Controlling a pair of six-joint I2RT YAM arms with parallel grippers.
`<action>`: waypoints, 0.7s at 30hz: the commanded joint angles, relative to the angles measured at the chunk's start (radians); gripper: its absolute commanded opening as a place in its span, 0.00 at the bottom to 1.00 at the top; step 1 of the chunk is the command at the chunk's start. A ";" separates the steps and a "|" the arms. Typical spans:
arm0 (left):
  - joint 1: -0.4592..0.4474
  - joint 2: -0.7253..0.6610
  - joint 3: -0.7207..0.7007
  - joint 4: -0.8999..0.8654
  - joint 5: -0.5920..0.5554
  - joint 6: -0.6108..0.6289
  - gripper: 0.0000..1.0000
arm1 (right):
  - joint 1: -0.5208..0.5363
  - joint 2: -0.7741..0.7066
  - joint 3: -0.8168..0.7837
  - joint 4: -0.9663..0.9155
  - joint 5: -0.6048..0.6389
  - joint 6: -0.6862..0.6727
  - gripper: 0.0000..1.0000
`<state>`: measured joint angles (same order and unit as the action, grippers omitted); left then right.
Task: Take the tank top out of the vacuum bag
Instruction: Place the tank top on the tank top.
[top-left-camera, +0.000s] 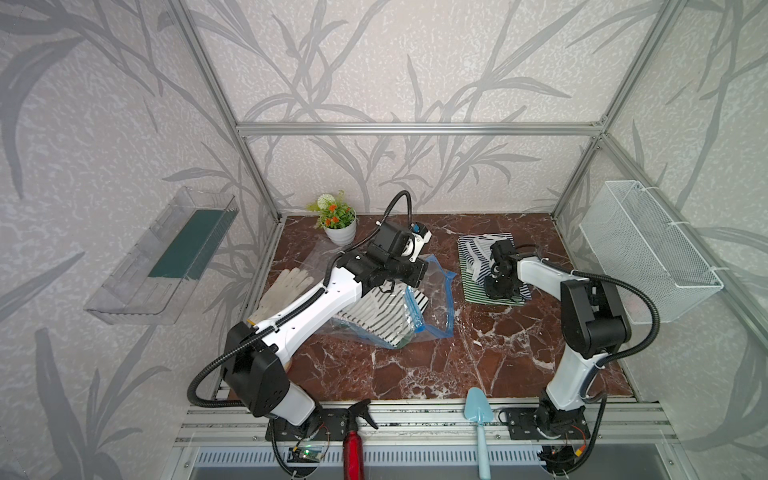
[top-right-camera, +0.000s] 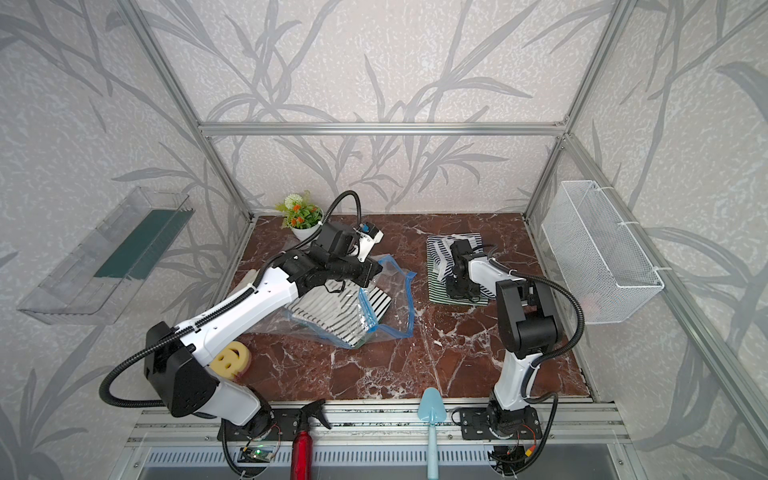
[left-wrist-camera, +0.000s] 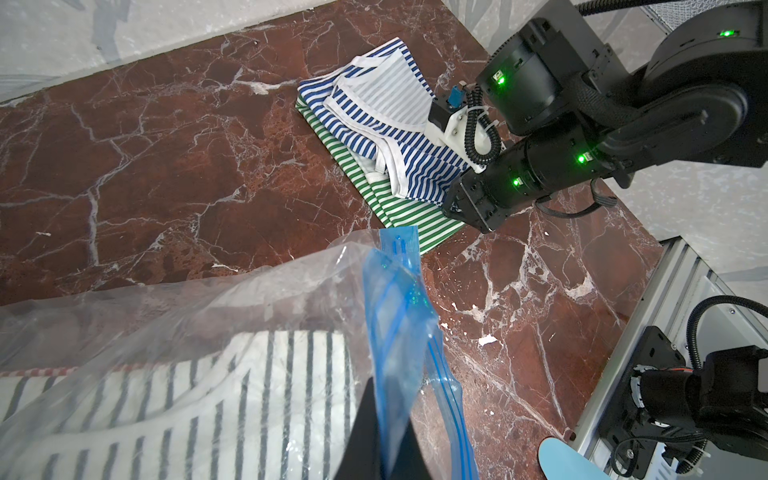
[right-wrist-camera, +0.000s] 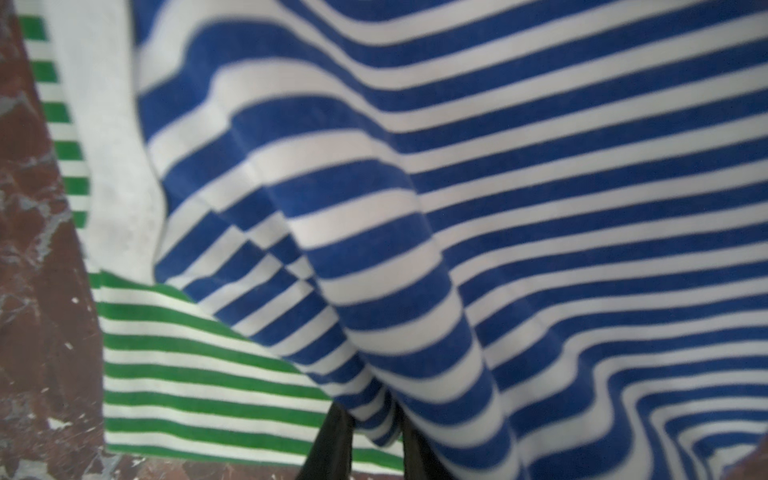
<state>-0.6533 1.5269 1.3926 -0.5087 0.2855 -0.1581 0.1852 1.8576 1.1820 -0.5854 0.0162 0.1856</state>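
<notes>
Only in wrist views: left gripper (left-wrist-camera: 388, 415) tight on vacuum bag (left-wrist-camera: 208, 299) (right gripper (right-wrist-camera: 374, 440) at blue-striped top (right-wrist-camera: 498, 187), grip unclear).

— Where are your arms?
— My left arm (top-left-camera: 316, 303) reaches from seven o'clock toward the centre, wrist tipped down. My left gripper (left-wrist-camera: 384, 432) is clamped on the vacuum bag (left-wrist-camera: 390, 316) at its blue strip.
— And the right?
— My right arm (top-left-camera: 536, 270) stretches from five o'clock to just right of the centre. My right gripper (right-wrist-camera: 376, 440) has its fingers close together around a fold of the blue-striped tank top (right-wrist-camera: 457, 208). I can't tell whether the pinch is firm.
</notes>
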 joint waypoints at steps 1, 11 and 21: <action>-0.004 -0.001 0.026 -0.004 0.003 0.014 0.00 | -0.004 0.020 0.013 -0.027 -0.036 -0.005 0.15; -0.006 -0.011 0.017 0.004 -0.003 0.015 0.00 | -0.004 -0.008 0.070 -0.077 -0.056 -0.009 0.00; -0.007 -0.010 0.027 -0.003 0.007 0.010 0.00 | -0.005 -0.117 0.116 -0.130 -0.193 -0.005 0.00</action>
<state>-0.6563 1.5272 1.3926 -0.5091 0.2874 -0.1581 0.1795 1.7943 1.2690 -0.6827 -0.1020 0.1852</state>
